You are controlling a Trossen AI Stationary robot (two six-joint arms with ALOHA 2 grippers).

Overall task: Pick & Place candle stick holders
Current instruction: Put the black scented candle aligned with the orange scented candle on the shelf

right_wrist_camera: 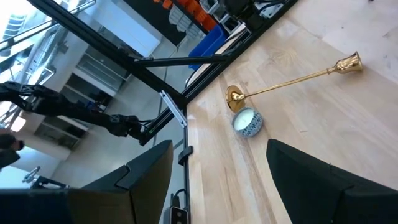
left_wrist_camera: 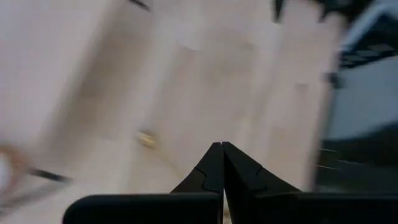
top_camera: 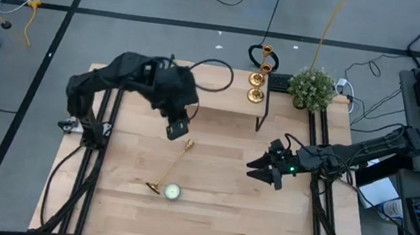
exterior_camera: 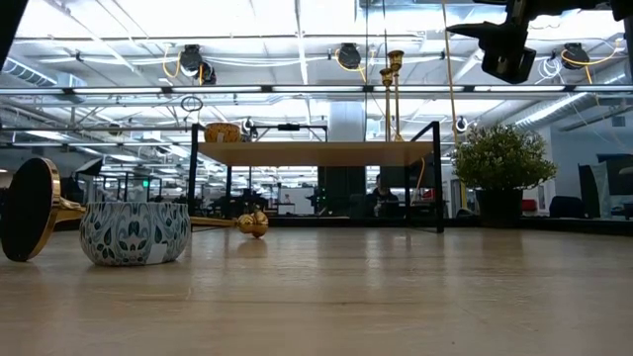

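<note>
One gold candlestick [top_camera: 173, 165] lies on its side on the table, its cup end [top_camera: 188, 144] toward the far side and its round base [top_camera: 155, 187] near the front. It also shows in the right wrist view [right_wrist_camera: 292, 78] and the low view [exterior_camera: 223, 223]. Two more gold candlesticks [top_camera: 258, 77] stand upright on a raised wooden shelf [exterior_camera: 316, 152]. My left gripper [top_camera: 178, 127] hovers just beyond the lying candlestick's cup end, its fingers shut [left_wrist_camera: 221, 149] and empty. My right gripper [top_camera: 264, 171] is open and empty at the right of the table's middle.
A small patterned tealight tin [top_camera: 173, 192] sits right beside the lying candlestick's base. A potted plant [top_camera: 311, 88] stands at the far right, next to the shelf. Black frame rails run along the table's left and right sides. Bare wood lies between the two grippers.
</note>
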